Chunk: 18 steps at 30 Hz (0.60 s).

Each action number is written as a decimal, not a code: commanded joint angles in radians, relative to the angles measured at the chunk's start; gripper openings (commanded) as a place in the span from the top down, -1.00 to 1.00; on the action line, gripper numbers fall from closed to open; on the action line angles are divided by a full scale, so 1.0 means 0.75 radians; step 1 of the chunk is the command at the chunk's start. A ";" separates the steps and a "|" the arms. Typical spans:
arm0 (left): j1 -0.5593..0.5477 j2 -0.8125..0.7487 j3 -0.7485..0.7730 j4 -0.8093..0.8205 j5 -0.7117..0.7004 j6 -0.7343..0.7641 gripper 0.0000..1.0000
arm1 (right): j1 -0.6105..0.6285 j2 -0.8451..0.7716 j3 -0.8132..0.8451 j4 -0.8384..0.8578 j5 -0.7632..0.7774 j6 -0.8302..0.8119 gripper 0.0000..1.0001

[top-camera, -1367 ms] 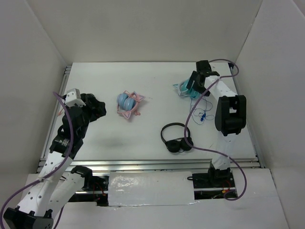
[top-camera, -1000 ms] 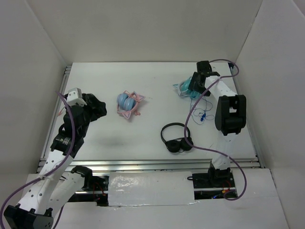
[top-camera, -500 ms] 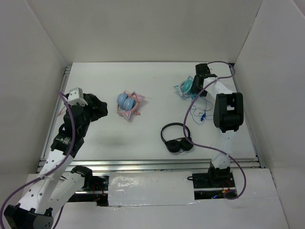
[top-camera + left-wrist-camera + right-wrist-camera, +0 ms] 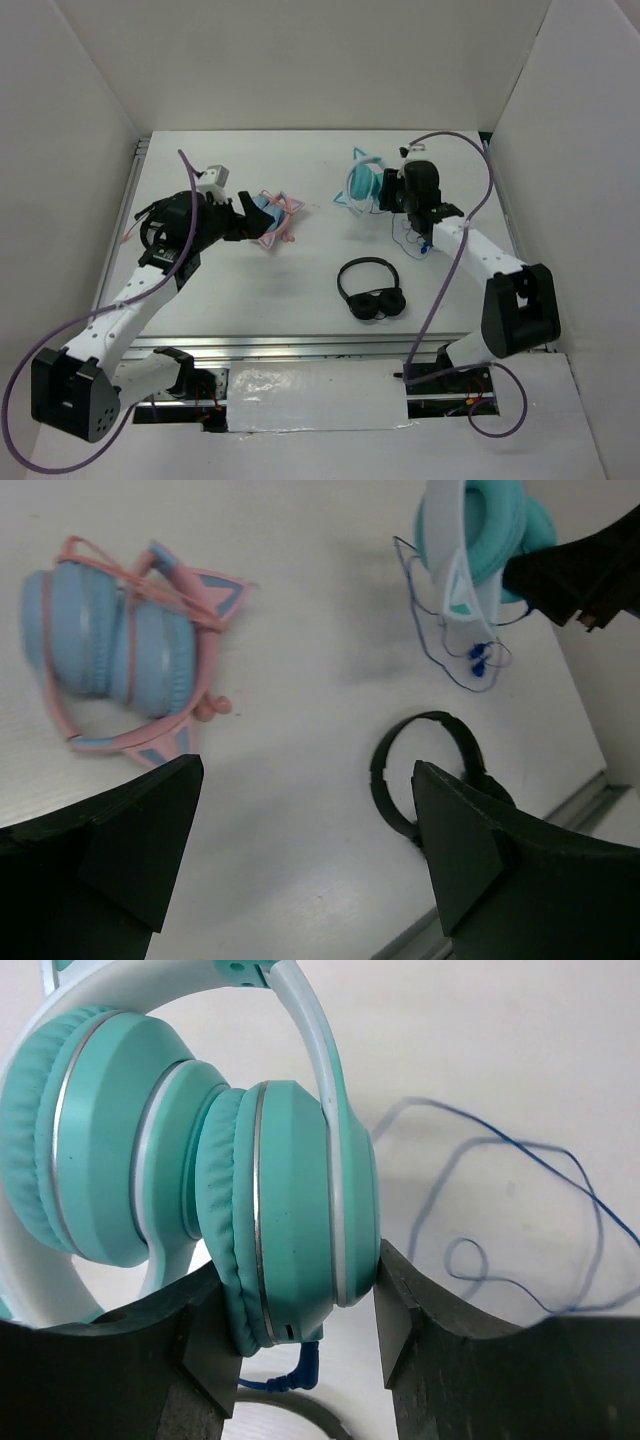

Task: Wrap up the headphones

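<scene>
Headphones (image 4: 362, 186) (teal, cat-ear pts) are held up off the surface beyond the black headphones (image 4: 370, 290), on the far side from the arm bases, w/ cups side by side and the white-teal band arcing over them. Right end effector (image 4: 300, 1330) is clamped across one ear cup, a finger pressed on each side of it, approx half-wide. The cups hang well clear of the surface (image 4: 300, 160). Thin dark cable (image 4: 500, 1190) runs from the bottom of the gripped cup and lies in loose loops on the surface between teal pair and black headphones, slightly to the right; small blue plug (image 4: 478, 660) lies among the loops. Blue-cupped pair w/ pink band (image 4: 268, 215) lies beyond and left of the black headphones, folded, pink cord wound around it. Left end effector (image 4: 305, 850) hovers left of the black headphones, just beside the pink-blue pair, fingers spread wide, nothing between them.
</scene>
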 commanded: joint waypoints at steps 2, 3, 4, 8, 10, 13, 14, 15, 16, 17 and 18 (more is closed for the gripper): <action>-0.069 0.118 0.073 0.295 0.400 -0.057 -0.99 | 0.128 -0.201 -0.218 0.463 -0.153 -0.161 0.73; -0.084 0.137 0.077 0.314 0.419 -0.057 -0.99 | 0.147 -0.224 -0.241 0.489 -0.156 -0.173 0.73; -0.106 0.159 0.095 0.316 0.423 -0.049 -0.99 | 0.161 -0.263 -0.259 0.534 -0.145 -0.181 0.73; -0.237 0.194 0.134 0.332 0.376 -0.020 -0.99 | 0.224 -0.333 -0.296 0.573 -0.047 -0.092 0.73; -0.276 0.227 0.159 0.328 0.315 -0.012 -0.99 | 0.286 -0.363 -0.304 0.592 0.010 -0.057 0.73; -0.331 0.270 0.212 0.259 0.219 0.007 -0.99 | 0.382 -0.390 -0.284 0.582 0.184 0.007 0.73; -0.348 0.278 0.222 0.249 0.196 0.007 -0.99 | 0.404 -0.390 -0.262 0.567 0.257 0.029 0.74; -0.356 0.280 0.228 0.245 0.178 0.007 -0.98 | 0.421 -0.392 -0.251 0.537 0.288 0.064 0.74; -0.364 0.282 0.230 0.245 0.141 0.009 -0.99 | 0.451 -0.396 -0.241 0.514 0.325 0.090 0.75; -0.372 0.286 0.226 0.245 0.120 0.003 -0.99 | 0.466 -0.396 -0.217 0.490 0.418 0.135 0.75; -0.379 0.288 0.222 0.251 0.098 -0.003 -0.99 | 0.476 -0.396 -0.202 0.421 0.441 0.204 0.75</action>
